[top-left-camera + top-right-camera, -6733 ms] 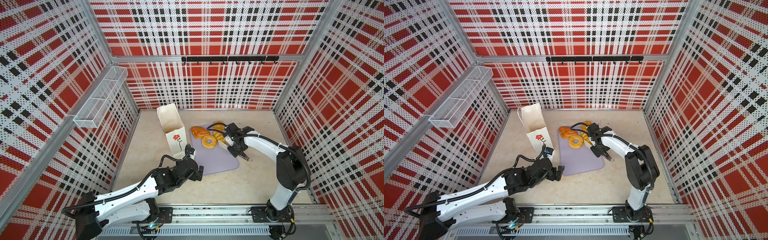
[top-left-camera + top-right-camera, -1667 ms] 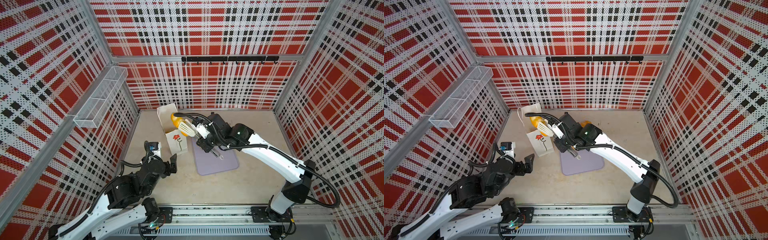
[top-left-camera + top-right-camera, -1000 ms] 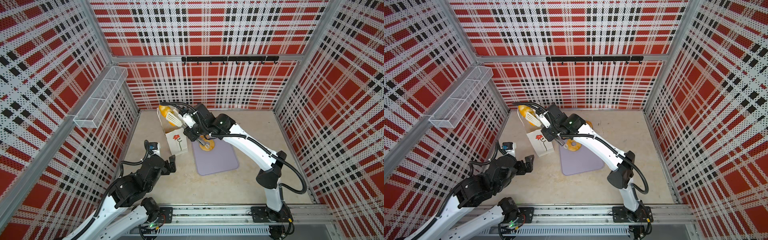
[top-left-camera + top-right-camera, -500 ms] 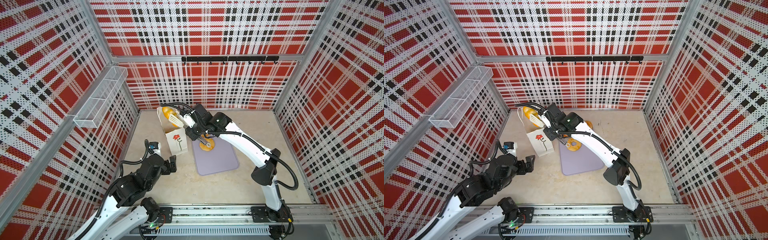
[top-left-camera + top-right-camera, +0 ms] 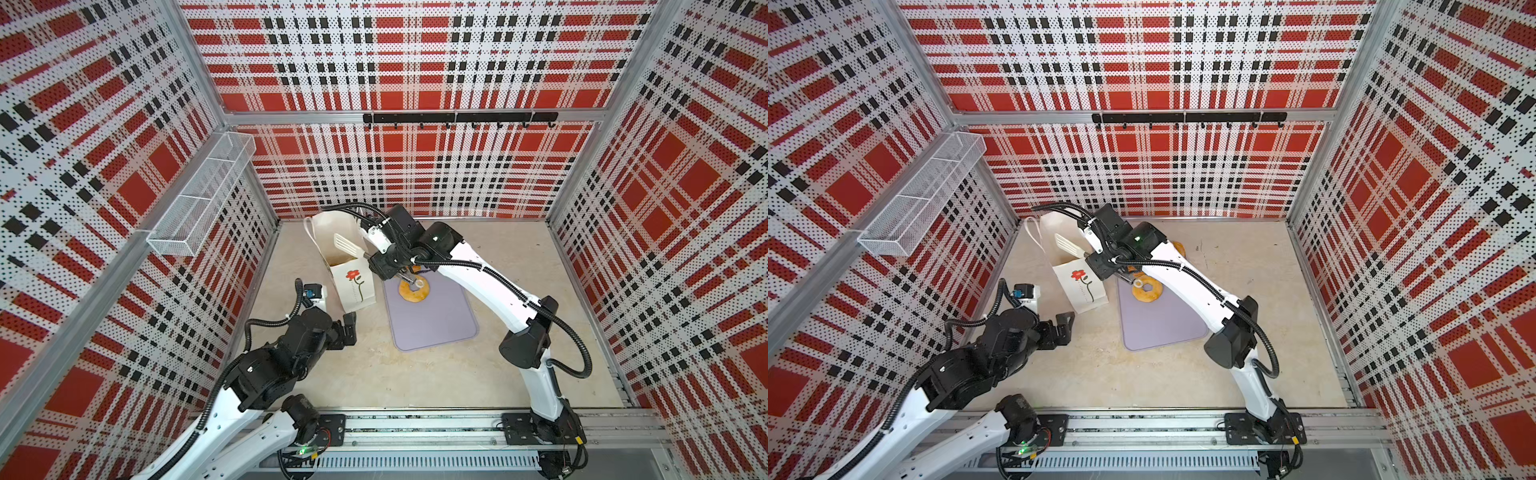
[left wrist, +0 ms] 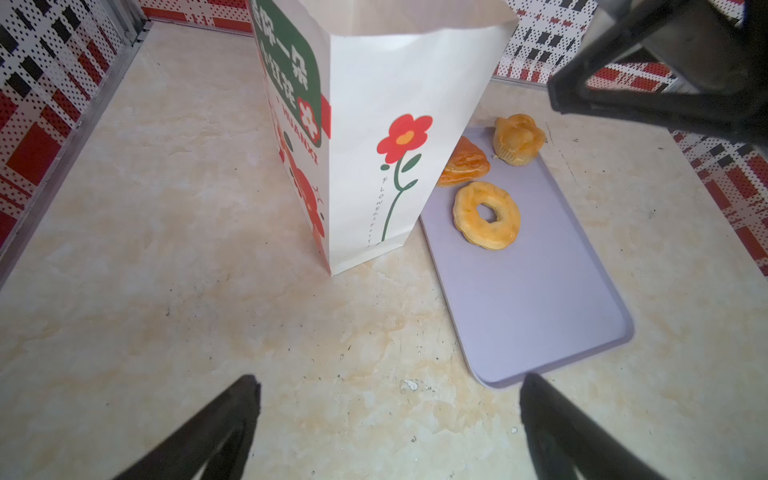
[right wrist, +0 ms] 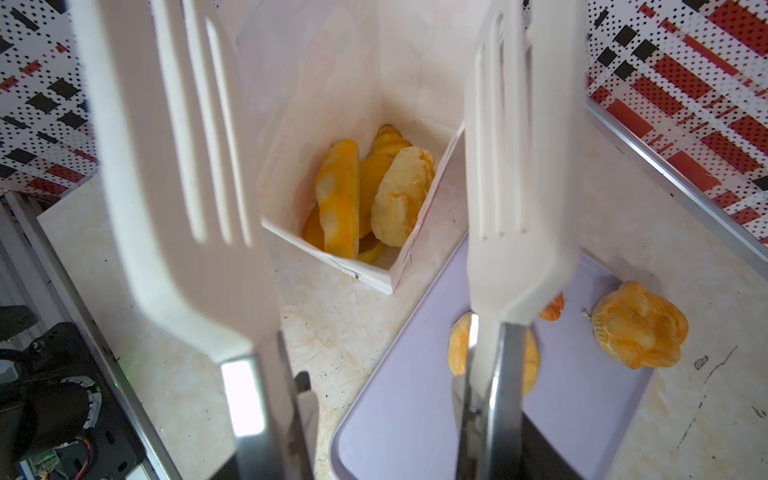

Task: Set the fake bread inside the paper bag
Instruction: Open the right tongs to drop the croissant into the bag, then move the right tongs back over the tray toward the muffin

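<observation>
Left gripper (image 6: 388, 382): jaws wide apart, empty, well above the table (image 6: 166, 249), facing the bag (image 6: 395, 83). My read: parked clear of the drop path, close enough to steady the bag if it tips.

Tray (image 6: 540, 311): near half bare. Doughnut (image 6: 486, 216) lies flat mid-tray. Behind it are a flaky pastry (image 6: 465, 164), half hidden by the bag, and a bun (image 6: 519, 139) at the far corner. Three left to move.

Bag stands upright, mouth open, just beside the tray's edge, which keeps the carry short.

Right gripper (image 5: 384, 266) clamps the tongs (image 7: 511, 174) by the handles, above the bag mouth. Blades apart, nothing between them. At least three pastries (image 7: 399, 195) sit on the bag floor, so this looks like a release position. Likely next: the flaky pastry, nearest the bag.
</observation>
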`<state>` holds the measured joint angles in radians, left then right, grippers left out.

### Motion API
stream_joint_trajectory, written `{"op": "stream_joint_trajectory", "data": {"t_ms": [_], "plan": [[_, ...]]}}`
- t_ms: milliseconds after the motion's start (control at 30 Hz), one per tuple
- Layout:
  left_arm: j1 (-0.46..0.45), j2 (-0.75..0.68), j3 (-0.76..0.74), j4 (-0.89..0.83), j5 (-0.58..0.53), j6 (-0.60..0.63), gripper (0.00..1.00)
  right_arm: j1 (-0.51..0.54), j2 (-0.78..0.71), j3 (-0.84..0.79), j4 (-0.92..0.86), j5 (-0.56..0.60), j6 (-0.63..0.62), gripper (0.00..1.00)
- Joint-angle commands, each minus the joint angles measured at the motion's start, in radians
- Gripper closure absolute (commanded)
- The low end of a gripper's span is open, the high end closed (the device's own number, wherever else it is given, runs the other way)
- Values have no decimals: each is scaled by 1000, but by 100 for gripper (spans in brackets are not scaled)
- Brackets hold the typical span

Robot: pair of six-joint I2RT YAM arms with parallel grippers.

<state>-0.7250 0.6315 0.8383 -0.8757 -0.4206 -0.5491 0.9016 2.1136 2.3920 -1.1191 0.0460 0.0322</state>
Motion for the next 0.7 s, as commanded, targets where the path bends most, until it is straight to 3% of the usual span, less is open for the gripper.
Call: {"op": "stream_joint_trajectory", "data": {"t_ms": [0, 233, 667], "plan": [[7, 2, -1, 26, 8, 1, 1, -1, -89, -30, 32, 23, -16, 40], [-16, -6, -24, 39, 10, -20, 1, -1, -289, -301, 91, 105, -17, 41], [-191, 58, -45, 81, -118, -72, 1, -82, -536, -722, 121, 203, 37, 42]]}}
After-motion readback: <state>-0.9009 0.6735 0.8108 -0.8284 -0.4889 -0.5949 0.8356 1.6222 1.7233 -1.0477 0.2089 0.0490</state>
